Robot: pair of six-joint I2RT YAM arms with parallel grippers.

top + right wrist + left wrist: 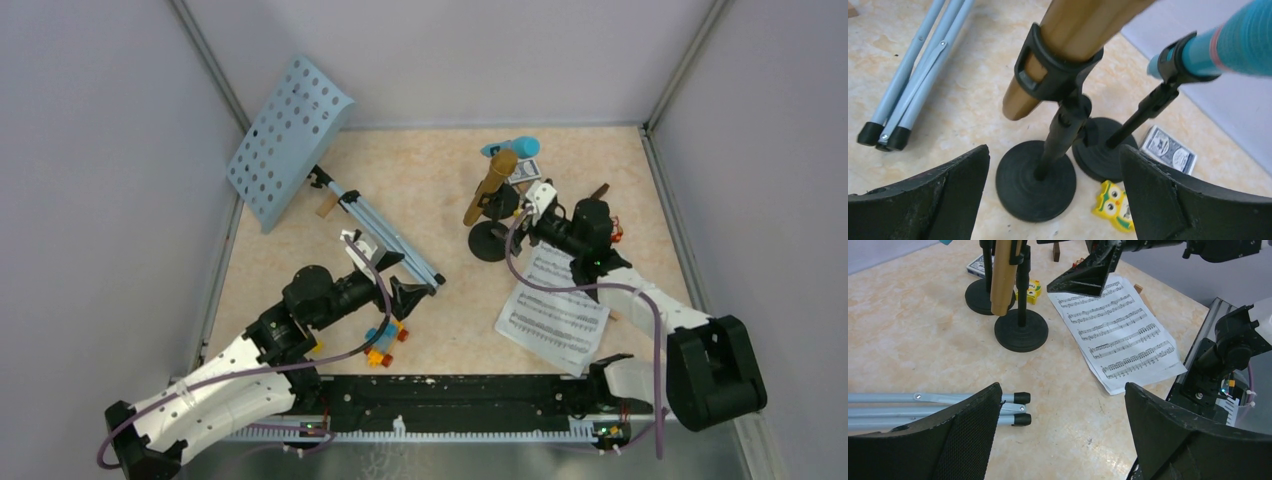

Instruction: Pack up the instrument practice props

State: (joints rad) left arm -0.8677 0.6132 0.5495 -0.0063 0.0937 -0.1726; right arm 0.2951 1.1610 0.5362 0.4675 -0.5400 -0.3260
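Nearest, the left hand (1062,395) is held wide open and empty beside the feet of the tripod legs (392,236); the music rack (288,140) is tilted at far left. Rightward, the gold microphone (490,187) and blue microphone (518,146) are clipped in two mic holders (1036,187), faced by the right hand (1054,150), likewise open and empty. Sheet-music pages (555,318) are laid near right.

A beige marbled tabletop (440,180) sits boxed in by plain pale-grey walls (90,200) — metal strips (205,50) lining the corners — under even light.
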